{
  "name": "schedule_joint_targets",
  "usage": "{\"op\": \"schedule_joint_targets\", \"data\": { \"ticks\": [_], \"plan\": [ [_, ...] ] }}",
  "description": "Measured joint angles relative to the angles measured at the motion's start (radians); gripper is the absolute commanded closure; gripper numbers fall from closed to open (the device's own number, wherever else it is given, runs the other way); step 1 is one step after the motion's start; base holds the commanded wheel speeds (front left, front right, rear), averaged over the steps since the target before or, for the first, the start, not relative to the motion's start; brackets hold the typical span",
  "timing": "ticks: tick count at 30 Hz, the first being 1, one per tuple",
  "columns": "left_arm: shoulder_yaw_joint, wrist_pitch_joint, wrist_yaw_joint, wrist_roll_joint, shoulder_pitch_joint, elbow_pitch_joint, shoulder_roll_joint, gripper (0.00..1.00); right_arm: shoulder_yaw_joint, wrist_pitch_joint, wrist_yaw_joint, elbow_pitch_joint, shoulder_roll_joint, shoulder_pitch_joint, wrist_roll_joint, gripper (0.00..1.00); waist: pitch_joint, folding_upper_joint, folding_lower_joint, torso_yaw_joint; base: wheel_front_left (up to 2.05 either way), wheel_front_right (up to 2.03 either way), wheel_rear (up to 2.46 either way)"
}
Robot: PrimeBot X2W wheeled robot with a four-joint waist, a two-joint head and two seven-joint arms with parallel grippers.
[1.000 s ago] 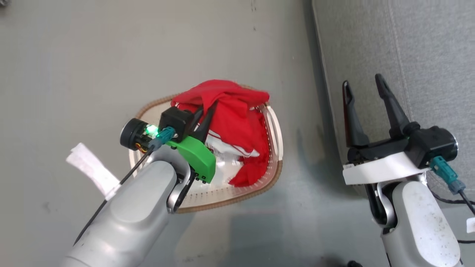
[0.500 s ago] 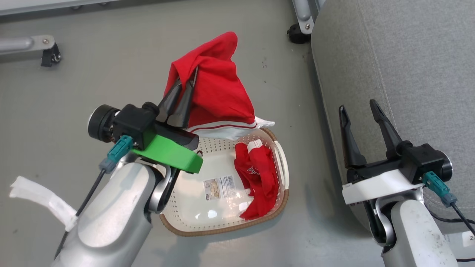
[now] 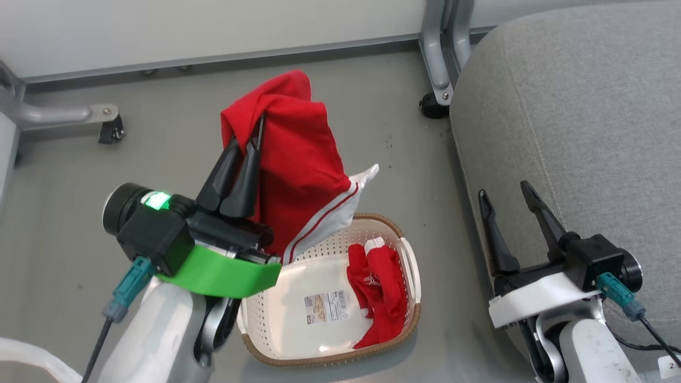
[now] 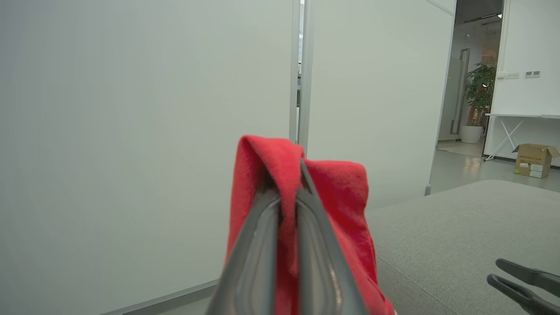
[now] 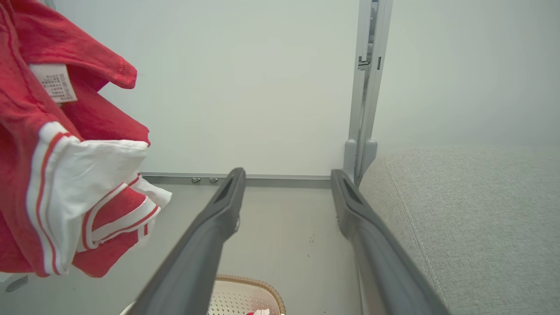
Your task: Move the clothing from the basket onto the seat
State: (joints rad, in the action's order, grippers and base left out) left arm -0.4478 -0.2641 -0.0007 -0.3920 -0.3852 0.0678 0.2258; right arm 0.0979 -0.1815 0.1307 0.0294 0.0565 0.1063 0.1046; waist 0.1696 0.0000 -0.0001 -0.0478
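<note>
Left gripper (image 3: 249, 132) first: fingers pinched hard together with a fold of red cloth bunched between them, and the left wrist view shows the fabric wrapped right over the tips. That's one garment (image 3: 300, 159), caught near its top edge and hanging free. The red body drapes down beside the fingers and the white striped hem dangles above the back left corner of the basket (image 3: 330, 359). From the right wrist view it looks well clear of the rim, up in the air over the floor (image 3: 80, 175), with the seat (image 3: 585, 106) off to its right across a strip of bare floor. Over there the right gripper (image 3: 503, 190) has its fingers spread wide with nothing between them, hovering by the seat's near left edge. Down in the basket the second garment (image 3: 380, 287) lies crumpled against the right wall, just beside the sticker (image 3: 325, 307) on the bottom, and neither gripper is touching it. So by my reckoning we're under halfway: one piece is out of the basket but not yet delivered, and neither piece is on the seat. What's left, I'd say, is a swing to the right to drop this one on the cushion, then a return trip for the second.
</note>
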Motion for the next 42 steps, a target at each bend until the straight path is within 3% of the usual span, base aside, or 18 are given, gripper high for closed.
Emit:
{"op": "schedule_joint_targets", "data": {
  "ticks": [15, 34, 42],
  "plan": [
    [0.026, 0.000, -0.045, 0.030, 0.208, 0.016, -0.053, 1.00, 0.029, 0.061, 0.000, -0.031, -0.002, -0.100, 0.008, 0.00, -0.125, 0.0000, 0.0000, 0.001, 0.00, 0.00, 0.00],
    [0.052, 0.000, -0.073, 0.043, 0.234, 0.000, -0.084, 1.00, 0.038, 0.077, 0.000, -0.049, -0.004, -0.122, 0.016, 0.00, -0.138, 0.0000, 0.0000, 0.000, 0.00, 0.00, 0.00],
    [0.056, 0.000, -0.079, 0.050, 0.233, -0.005, -0.090, 1.00, 0.139, 0.109, 0.000, -0.048, 0.017, -0.090, 0.060, 0.00, -0.131, 0.0000, 0.0000, 0.005, 0.00, 0.00, 0.00]
  ]
}}
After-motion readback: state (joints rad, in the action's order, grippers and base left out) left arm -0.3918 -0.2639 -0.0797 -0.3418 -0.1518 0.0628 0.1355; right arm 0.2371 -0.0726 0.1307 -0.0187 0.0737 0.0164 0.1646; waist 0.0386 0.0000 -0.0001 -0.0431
